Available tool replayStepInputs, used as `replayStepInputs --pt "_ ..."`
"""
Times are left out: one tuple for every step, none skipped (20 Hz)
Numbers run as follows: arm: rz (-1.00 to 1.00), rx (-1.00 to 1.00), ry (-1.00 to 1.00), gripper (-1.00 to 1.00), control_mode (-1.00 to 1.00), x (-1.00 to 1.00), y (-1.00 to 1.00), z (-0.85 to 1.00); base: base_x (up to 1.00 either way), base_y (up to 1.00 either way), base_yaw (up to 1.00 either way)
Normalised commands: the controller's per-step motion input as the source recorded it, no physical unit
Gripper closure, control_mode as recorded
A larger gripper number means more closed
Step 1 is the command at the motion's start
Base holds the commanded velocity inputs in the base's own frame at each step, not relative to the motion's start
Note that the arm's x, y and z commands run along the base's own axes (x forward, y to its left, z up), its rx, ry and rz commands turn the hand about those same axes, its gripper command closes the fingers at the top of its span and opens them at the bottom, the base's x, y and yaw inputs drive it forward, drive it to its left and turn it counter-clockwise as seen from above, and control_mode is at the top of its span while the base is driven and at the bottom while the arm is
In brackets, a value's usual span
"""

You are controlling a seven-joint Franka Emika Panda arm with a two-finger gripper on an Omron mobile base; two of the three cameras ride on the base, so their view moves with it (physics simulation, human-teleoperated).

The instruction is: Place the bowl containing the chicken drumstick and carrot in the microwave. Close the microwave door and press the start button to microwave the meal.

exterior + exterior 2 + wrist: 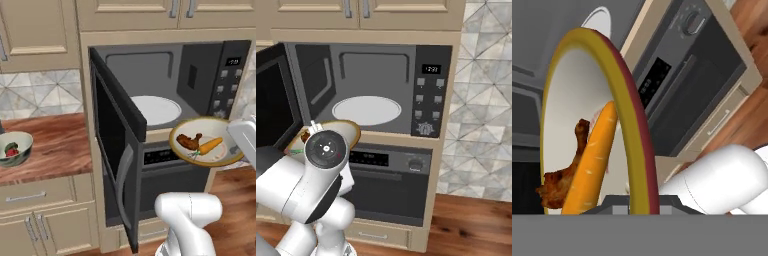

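Observation:
The cream bowl [220, 131] with its golden-tan rim hangs level in front of the open microwave [165, 70], just below and to the right of the white turntable [155, 110]. In it lie the dark drumstick [188, 141] and the orange carrot [210, 145] side by side. My gripper [639, 204] is shut on the bowl's rim [634, 125], which crosses the hand view on edge, with the carrot [592, 160] and drumstick [562, 177] beside it. The microwave door [117, 150] is swung wide open to the left. In the right base view my arm hides most of the bowl [351, 130].
The black button panel [428, 100] stands at the microwave's right. Below is the black oven [391, 167] with a knob and display. A grey-green bowl [14, 148] of vegetables sits on the wooden counter [55, 145] to the left. Wooden floor lies below.

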Motion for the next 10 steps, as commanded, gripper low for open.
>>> replayStepInputs --pt "0.00 0.00 0.00 1.00 1.00 0.00 0.00 0.00 0.00 -0.19 0.38" --pt "0.00 0.00 0.00 1.00 1.00 0.00 0.00 0.00 0.00 -0.17 0.36" --pt "0.00 0.00 0.00 1.00 1.00 0.00 0.00 0.00 -0.06 -0.18 0.33" --pt "0.00 0.00 0.00 1.00 1.00 0.00 0.00 0.00 -0.16 -0.16 0.29" --pt "0.00 0.00 0.00 1.00 1.00 0.00 0.00 0.00 -0.21 -0.15 0.24" --pt "0.00 0.00 0.00 1.00 1.00 0.00 0.00 0.00 -0.24 -0.17 0.19" --pt "0.00 0.00 0.00 1.00 1.00 0.00 0.00 0.00 -0.20 -0.15 0.17" --pt "0.00 0.00 0.00 1.00 1.00 0.00 0.00 0.00 -0.20 -0.19 0.15" --pt "0.00 0.00 0.00 1.00 1.00 0.00 0.00 0.00 -0.18 -0.23 0.14" --pt "0.00 0.00 0.00 1.00 1.00 0.00 0.00 0.00 -0.14 -0.24 0.12"
